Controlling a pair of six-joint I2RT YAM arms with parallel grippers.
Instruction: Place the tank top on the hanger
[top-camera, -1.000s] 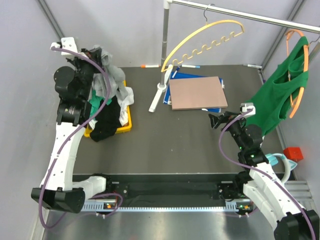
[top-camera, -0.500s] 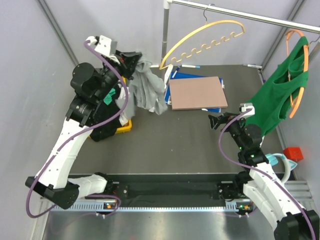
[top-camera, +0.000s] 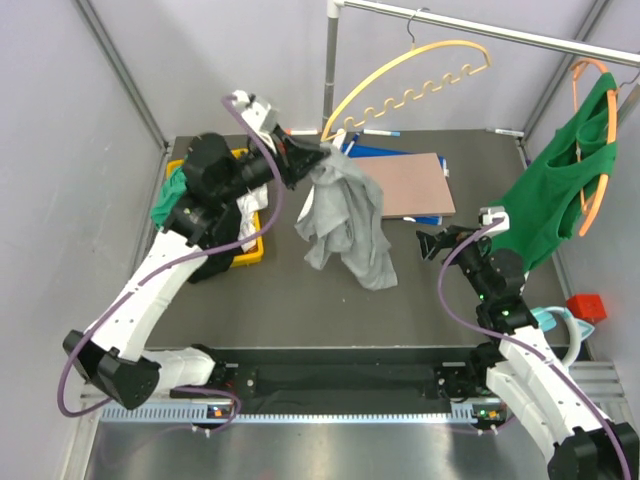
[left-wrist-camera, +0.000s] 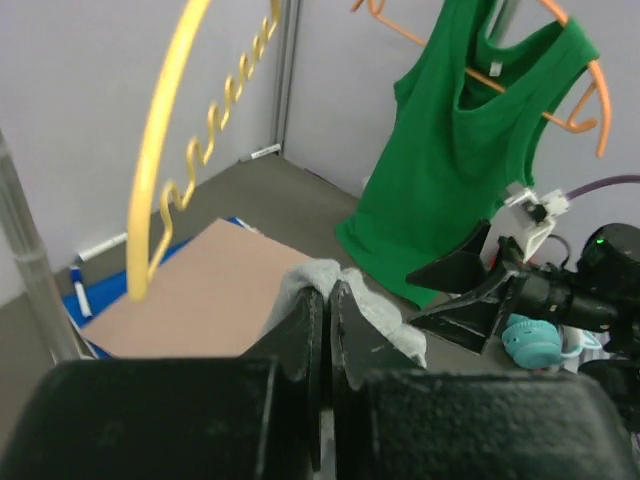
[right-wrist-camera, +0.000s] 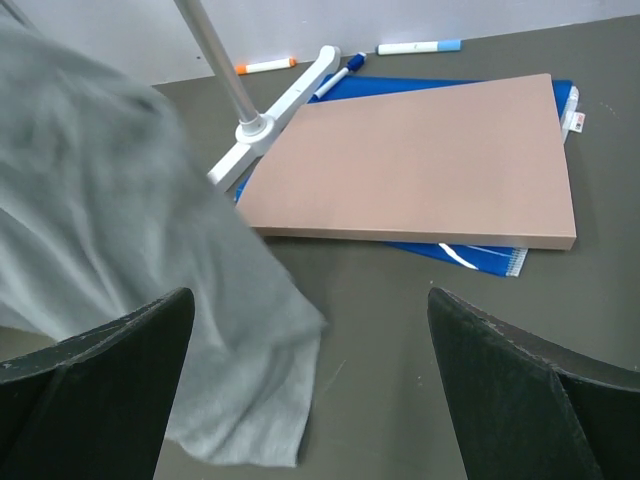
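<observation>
The light grey tank top (top-camera: 348, 222) hangs in the air over the middle of the table, pinched at its top edge by my left gripper (top-camera: 322, 153), which is shut on it. In the left wrist view a grey fold (left-wrist-camera: 355, 290) bulges past the closed fingers (left-wrist-camera: 300, 330). The pale yellow hanger (top-camera: 400, 80) hangs by its hook from the rail, just above and right of that gripper; the hanger (left-wrist-camera: 165, 150) fills the left of the left wrist view. My right gripper (top-camera: 432, 243) stands open to the right of the cloth, nothing in it. The tank top's hem (right-wrist-camera: 150, 300) swings at the left of the right wrist view.
A yellow bin (top-camera: 250, 250) with dark and teal clothes sits at the left. A brown board (top-camera: 393, 185) on blue folders lies behind the cloth, beside the rack's white foot (top-camera: 315, 195). A green tank top (top-camera: 560, 190) on an orange hanger (top-camera: 597, 150) hangs at the right. Markers lie along the back.
My left arm has swung right from over the bin toward the table's middle, carrying the grey tank top, which now hangs free below the hanger. The right arm has not moved.
</observation>
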